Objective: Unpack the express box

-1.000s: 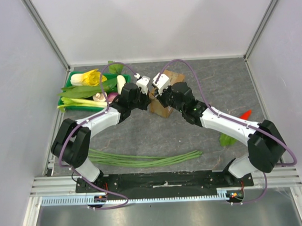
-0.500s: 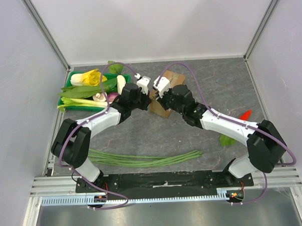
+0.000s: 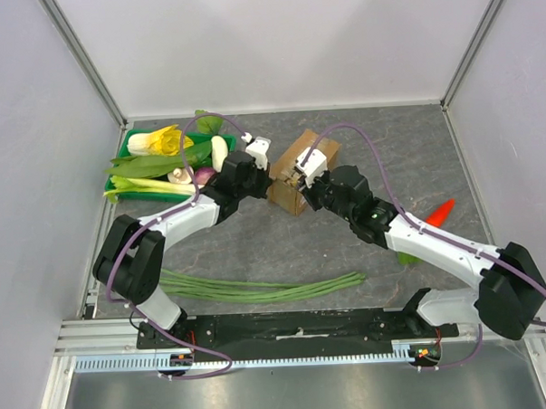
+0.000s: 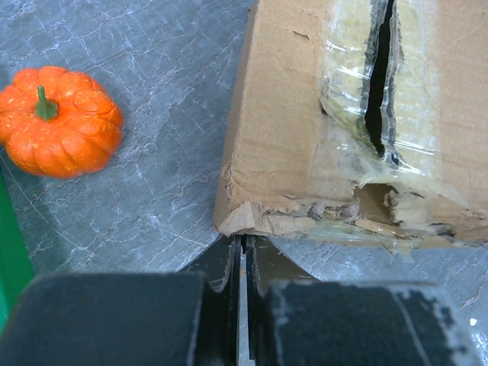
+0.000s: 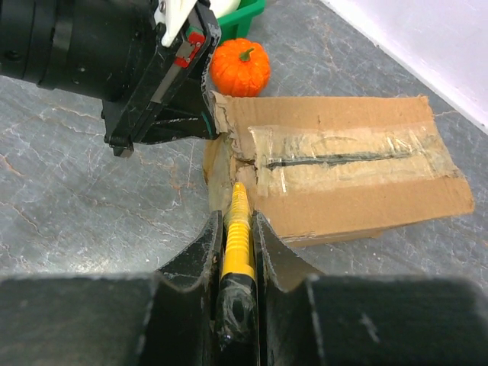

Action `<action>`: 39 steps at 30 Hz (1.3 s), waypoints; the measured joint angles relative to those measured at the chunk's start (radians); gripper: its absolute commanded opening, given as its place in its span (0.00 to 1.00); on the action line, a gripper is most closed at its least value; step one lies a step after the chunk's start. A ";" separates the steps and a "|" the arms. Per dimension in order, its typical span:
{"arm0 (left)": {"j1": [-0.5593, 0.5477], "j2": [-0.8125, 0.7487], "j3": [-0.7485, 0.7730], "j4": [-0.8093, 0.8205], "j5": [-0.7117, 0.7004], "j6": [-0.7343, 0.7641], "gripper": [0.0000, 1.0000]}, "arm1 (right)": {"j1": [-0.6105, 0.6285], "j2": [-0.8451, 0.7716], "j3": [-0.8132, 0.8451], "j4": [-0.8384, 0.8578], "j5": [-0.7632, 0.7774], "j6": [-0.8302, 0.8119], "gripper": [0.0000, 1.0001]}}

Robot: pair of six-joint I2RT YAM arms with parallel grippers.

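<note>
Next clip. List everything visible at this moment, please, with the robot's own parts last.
Corrugated cardboard express box: one, brown, centre, tape seam slit.
Small ribbed pumpkin: one, orange, between box and tray.
Plastic tray: one, green, far left, holding mixed vegetables.
Long beans: one bunch, green, front.
Carrot: one, orange-red, right.
Leaf: one, green, right, near side.
Slim cutter-like tool: one, yellow, gripped, tip at box end.
Left pincer: one, black, shut, at box corner.
Right pincer: one, black, shut on the tool.

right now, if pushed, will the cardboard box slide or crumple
The express box would probably slide, not tip: it sits low and flat on the table. Its torn corner looks soft and may crumple against the left gripper.
</note>
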 measured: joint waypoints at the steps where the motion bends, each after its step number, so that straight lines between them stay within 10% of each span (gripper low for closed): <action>1: 0.000 0.000 0.000 0.000 0.001 -0.001 0.02 | 0.000 -0.013 -0.001 -0.008 0.001 0.005 0.00; 13: 0.021 -0.023 0.008 -0.046 0.010 -0.010 0.49 | -0.006 -0.131 0.126 -0.097 0.084 0.072 0.00; 25: 0.021 -0.212 -0.042 -0.064 -0.010 -0.080 0.38 | -0.258 0.057 0.256 -0.087 0.188 0.157 0.00; 39: 0.021 -0.092 -0.042 -0.170 -0.074 -0.307 0.39 | -0.455 0.505 0.453 -0.099 0.040 0.257 0.00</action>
